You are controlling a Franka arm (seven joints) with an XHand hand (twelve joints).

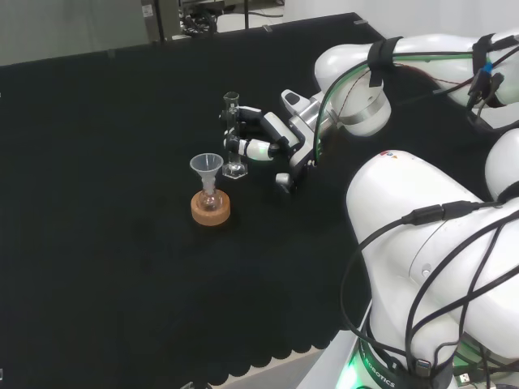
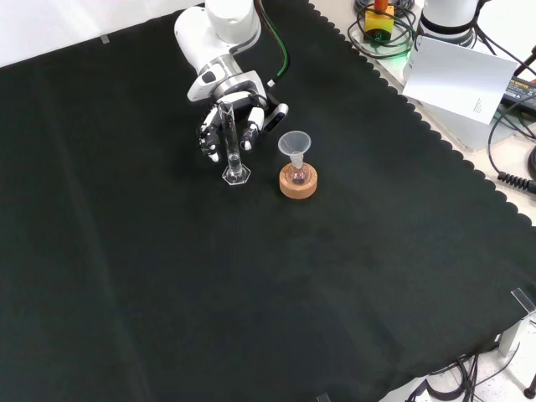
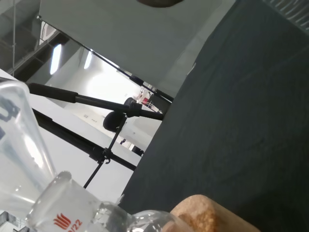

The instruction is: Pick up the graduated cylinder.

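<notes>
- The graduated cylinder (image 1: 233, 134) is seen standing upright on the black cloth of the surface (image 1: 97, 243), on its small clear foot, in the head view
- In the front view the cylinder (image 2: 229, 142) is placed just to the left of a cork ring stand (image 2: 298, 181), and its foot rests on the cloth
- The hand (image 1: 263, 138) is seen in the head view reaching in from the right, level with the cylinder's lower half
- Its fingers (image 1: 243, 149) are curled towards the glass; one lies against the tube low down near the foot, another reaches it higher up behind
- In the front view the hand (image 2: 228, 126) is found directly behind the cylinder, with fingers (image 2: 249, 134) hanging down on both sides of the tube
- The hand is judged to be closing round the cylinder, though it cannot be told for certain whether the grasp is complete
- The cylinder's foot is not lifted from the cloth
- A small round flask (image 1: 210, 198) is seated in the cork ring (image 1: 210, 209), and a clear funnel (image 1: 206, 166) is set in its neck
- In the wrist view the funnel (image 3: 19, 145), the flask's neck (image 3: 67, 208) and an edge of the cork ring (image 3: 207, 217) are shown very close
- The arm's white links (image 1: 430, 243) are seen at the right of the head view
</notes>
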